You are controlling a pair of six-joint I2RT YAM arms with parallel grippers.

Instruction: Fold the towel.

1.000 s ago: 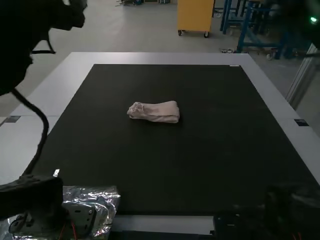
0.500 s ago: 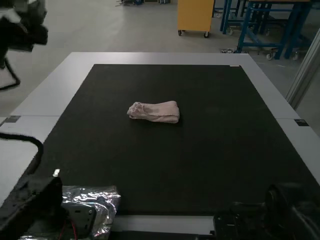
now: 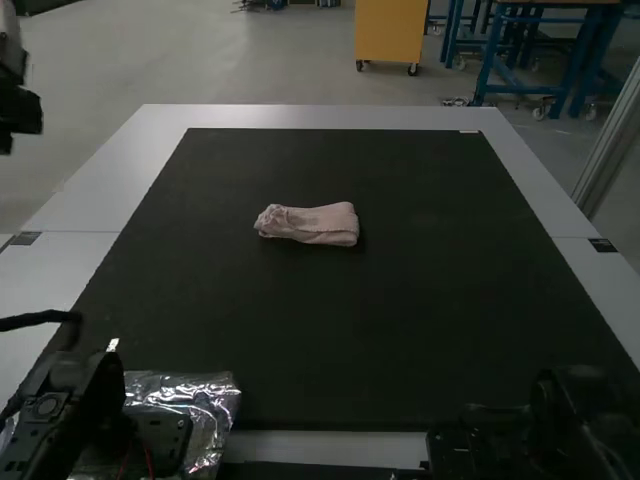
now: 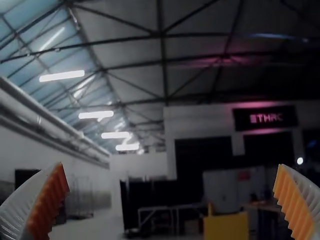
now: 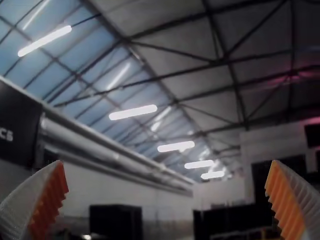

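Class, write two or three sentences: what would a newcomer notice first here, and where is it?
The pale pink towel, a compact folded bundle, stands out on the large black mat. Crinkled silver wrapping glints at the high view's lower left. Orange pads brighten the left gripper's wide-open fingers.

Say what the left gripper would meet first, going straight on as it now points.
The way ahead of the left gripper looks free as far as the picture shows, though depth is hard to judge.

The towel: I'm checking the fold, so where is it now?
On the black mat in the high view, the towel lies slightly left of the middle, well beyond the silvery foil.
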